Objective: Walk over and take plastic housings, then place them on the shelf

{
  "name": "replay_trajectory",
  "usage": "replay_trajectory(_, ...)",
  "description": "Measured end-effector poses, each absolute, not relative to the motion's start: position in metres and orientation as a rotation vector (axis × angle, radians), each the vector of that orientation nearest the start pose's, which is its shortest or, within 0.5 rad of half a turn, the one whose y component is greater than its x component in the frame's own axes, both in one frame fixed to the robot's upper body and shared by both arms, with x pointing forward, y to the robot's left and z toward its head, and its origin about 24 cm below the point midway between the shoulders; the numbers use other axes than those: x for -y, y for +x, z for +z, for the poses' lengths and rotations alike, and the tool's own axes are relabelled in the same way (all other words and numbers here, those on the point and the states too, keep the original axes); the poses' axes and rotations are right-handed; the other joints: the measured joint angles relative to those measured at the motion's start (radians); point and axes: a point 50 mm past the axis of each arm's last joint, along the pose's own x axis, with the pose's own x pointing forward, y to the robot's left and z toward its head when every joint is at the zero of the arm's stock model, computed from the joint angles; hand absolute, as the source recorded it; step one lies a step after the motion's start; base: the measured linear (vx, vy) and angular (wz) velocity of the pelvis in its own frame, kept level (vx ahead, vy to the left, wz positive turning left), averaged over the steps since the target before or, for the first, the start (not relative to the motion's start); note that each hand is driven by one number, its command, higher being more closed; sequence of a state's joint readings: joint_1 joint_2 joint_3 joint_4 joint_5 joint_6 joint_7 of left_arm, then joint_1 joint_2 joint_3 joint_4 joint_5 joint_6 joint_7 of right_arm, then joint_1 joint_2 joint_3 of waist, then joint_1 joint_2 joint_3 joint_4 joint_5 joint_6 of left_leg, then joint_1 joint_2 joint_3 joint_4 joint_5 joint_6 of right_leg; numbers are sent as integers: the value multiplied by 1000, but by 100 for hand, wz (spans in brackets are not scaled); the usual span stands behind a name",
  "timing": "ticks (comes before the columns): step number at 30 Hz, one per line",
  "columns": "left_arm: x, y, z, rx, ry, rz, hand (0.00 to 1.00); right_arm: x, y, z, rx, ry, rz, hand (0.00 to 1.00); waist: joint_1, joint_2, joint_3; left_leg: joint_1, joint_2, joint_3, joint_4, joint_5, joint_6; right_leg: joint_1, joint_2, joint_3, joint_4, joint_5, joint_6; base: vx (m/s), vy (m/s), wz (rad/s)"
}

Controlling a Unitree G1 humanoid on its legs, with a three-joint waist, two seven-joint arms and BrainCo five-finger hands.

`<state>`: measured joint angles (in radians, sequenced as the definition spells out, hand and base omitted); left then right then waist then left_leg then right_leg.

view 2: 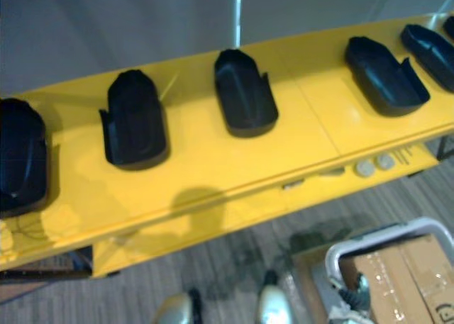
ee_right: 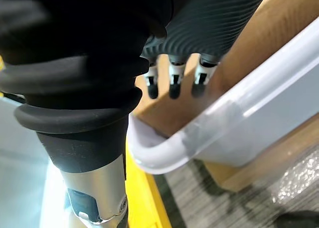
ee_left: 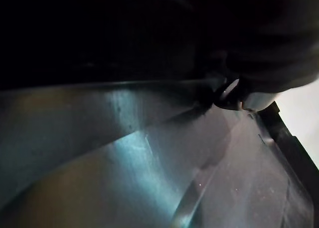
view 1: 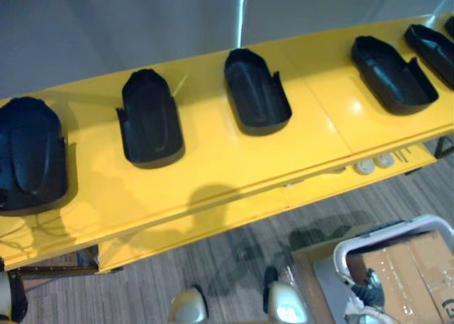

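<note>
We judge the plastic housings (view 1: 150,118) on the shelf (view 1: 213,164) light, stiff, graspable by a rim; our right hand (ee_right: 173,82) hangs with fingers (ee_right: 200,81) straight, empty.

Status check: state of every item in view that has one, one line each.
Black plastic housings: lying apart in a row on the shelf, the leftmost still held by the left hand.
Yellow shelf: carrying the housings.
Brown cardboard box: sitting inside the bin, looks closed.
White plastic bin: standing beside the shelf, around the box.
Right hand: open, fingers hanging over the box, holding nothing.
</note>
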<state>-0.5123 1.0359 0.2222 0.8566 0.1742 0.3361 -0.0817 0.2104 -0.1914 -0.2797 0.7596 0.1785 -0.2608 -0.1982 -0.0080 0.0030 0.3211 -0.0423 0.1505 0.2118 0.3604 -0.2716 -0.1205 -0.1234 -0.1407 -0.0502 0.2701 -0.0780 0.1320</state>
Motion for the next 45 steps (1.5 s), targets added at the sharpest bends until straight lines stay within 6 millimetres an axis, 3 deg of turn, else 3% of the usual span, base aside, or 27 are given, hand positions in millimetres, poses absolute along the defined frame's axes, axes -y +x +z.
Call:
replay_trajectory(4, -463, 248, 167, -536, 745, 752, 100, 285, 106, -106, -637, -51, -658, 0, -2, -1, 8, -11, 5, 6, 6, 0, 0, -16, 2, 6, 5, 2, -3, -9, 6, -5)
replay_trajectory(5, -464, 248, 167, -532, 746, 760, 0, 285, 107, -106, -634, -50, -657, 0, -2, -3, 20, -13, 9, 9, 16, 0, 0, -16, 2, 8, 7, 2, -3, -15, 17, -7)
replay_trajectory(12, -463, 252, 179, -466, 739, 827, 0, 285, 113, -104, -618, -47, -653, 0, -4, -20, 61, -30, 18, 9, 42, -9, 3, -23, 7, 7, 18, 4, -6, -36, 6, 1)
replay_trajectory(21, -467, 247, 192, -356, 751, 1037, 0, 286, 115, -102, -608, -52, -652, 0, -4, -16, 69, -46, 30, 13, 69, -25, 2, -36, 18, 13, 33, 2, -8, -10, 5, -2)
replay_trajectory(28, -463, 242, 228, -28, 656, 1358, 0, 286, 114, -102, -601, -53, -648, 0, -1, -10, 71, -24, 20, 14, 51, -14, 0, -30, 14, 13, 35, 2, -8, 2, 0, 1)
replay_trajectory(32, -438, 244, 271, 371, 624, 1417, 0, 285, 112, -104, -598, -53, -629, 0, 4, 5, 61, 14, 6, 1, -6, 16, -4, 10, 4, -11, 4, 4, -9, 11, -19, 16)
replay_trajectory(33, -427, 243, 283, 499, 597, 1394, 100, 283, 111, -105, -606, -48, -628, 0, 5, 15, 48, 19, 6, -8, -18, 20, -5, 24, 3, -27, -10, 6, -10, 36, -13, 16)
replay_trajectory(35, -412, 234, 292, 659, 511, 1338, 100, 280, 109, -108, -617, -42, -626, 0, 5, 30, 21, 26, 6, -11, -44, 27, -7, 41, 2, -33, -34, 10, -10, 57, 3, 12)
replay_trajectory(38, -385, 212, 254, 770, 361, 1219, 100, 274, 97, -114, -662, -49, -625, 0, 14, 74, -58, 50, 9, -19, -86, 32, -9, 82, 2, -60, -85, 17, -7, 122, 13, 17)
replay_trajectory(39, -372, 200, 221, 735, 287, 1157, 100, 274, 85, -116, -684, -31, -683, 0, 20, 85, -83, 66, 8, -34, -98, 32, -9, 112, 2, -75, -107, 17, -7, 133, 12, 27)
replay_trajectory(40, -366, 193, 208, 707, 273, 1132, 100, 274, 80, -117, -697, -27, -695, 0, 21, 88, -91, 72, 7, -41, -106, 32, -10, 125, 2, -85, -114, 17, -8, 117, 17, 29)
replay_trajectory(43, -334, 162, 137, 479, 187, 975, 100, 261, 67, -123, -756, -23, -676, 0, 52, 54, -108, 93, 4, -69, -124, 35, -14, 167, 3, -119, -145, 21, -9, 60, -2, 27)
replay_trajectory(45, -322, 152, 113, 365, 173, 908, 100, 253, 65, -127, -777, 2, -674, 0, 68, 35, -118, 91, -1, -88, -123, 35, -14, 186, 2, -137, -161, 28, -13, 12, 8, 33)
